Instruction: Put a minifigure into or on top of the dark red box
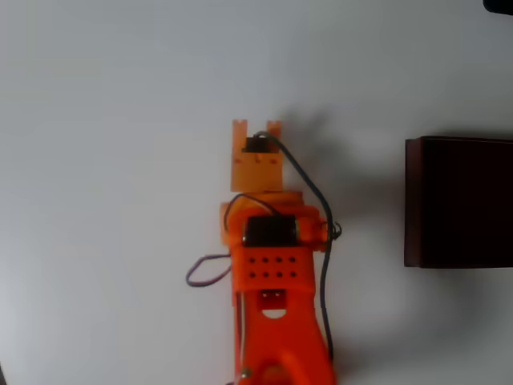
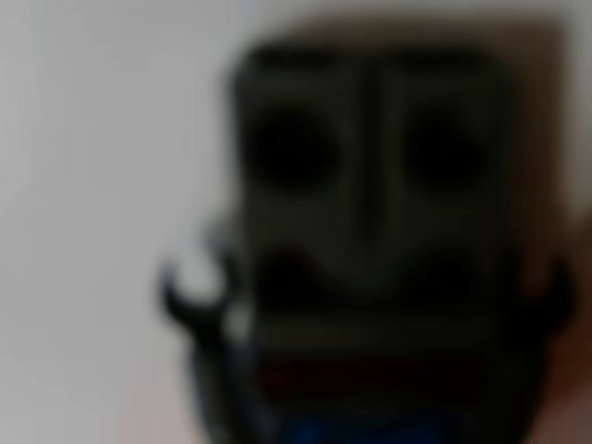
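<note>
In the wrist view a dark, blurred minifigure (image 2: 370, 213) sits very close to the lens, with two round hollows on its upper part and a strip of bright blue at the bottom edge. Pale table shows to its left. In the overhead view my orange gripper (image 1: 256, 130) points toward the top of the picture at mid-table, and its wrist hides the fingers and the figure. The gripper appears shut on the figure. The dark red box (image 1: 411, 200) stands at the right edge with its dark inside facing up, well to the right of the gripper.
The orange arm (image 1: 276, 321) rises from the bottom edge, with dark cables looping on both sides. Bare white table (image 1: 104, 160) lies to the left and above. A dark object (image 1: 498, 5) sits at the top right corner.
</note>
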Robot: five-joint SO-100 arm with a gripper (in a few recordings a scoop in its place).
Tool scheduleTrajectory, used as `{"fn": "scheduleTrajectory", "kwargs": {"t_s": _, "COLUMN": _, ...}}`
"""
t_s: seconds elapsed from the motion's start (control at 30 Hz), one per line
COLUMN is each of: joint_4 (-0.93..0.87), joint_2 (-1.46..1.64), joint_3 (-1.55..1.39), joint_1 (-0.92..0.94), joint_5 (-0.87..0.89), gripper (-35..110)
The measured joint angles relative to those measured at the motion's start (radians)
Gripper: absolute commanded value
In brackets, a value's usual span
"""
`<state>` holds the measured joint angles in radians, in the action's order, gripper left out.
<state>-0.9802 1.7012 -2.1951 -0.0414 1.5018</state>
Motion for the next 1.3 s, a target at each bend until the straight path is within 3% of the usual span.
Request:
{"fn": "scheduleTrajectory", "kwargs": {"t_s": 0.33, "joint_4": -0.291, "joint_2": 0.192, "joint_3": 0.288, "joint_1": 0.307, "joint_5": -0.534, "gripper": 0}}
{"fn": "scheduleTrajectory", "kwargs": {"t_s": 0.57, "joint_4": -0.281, "joint_2": 0.146, "joint_3": 0.399, "joint_1": 0.584, "joint_5": -0.853, "gripper": 0}}
{"fn": "scheduleTrajectory", "kwargs": {"t_s": 0.77, "joint_4": -0.232, "joint_2": -0.132, "joint_3": 0.545, "joint_1": 0.696, "joint_5": -0.983, "gripper": 1}}
{"fn": "scheduleTrajectory", "kwargs": {"t_s": 0.97, "joint_4": -0.245, "joint_2": -0.397, "joint_3": 0.742, "joint_1": 0.709, "joint_5": -1.049, "gripper": 15}}
{"fn": "scheduleTrajectory", "kwargs": {"t_s": 1.17, "joint_4": -0.305, "joint_2": -0.364, "joint_3": 0.732, "joint_1": 0.684, "joint_5": -1.074, "gripper": 14}}
{"fn": "scheduleTrajectory", "kwargs": {"t_s": 1.3, "joint_4": -0.304, "joint_2": -0.118, "joint_3": 0.557, "joint_1": 0.624, "joint_5": -1.106, "gripper": 12}}
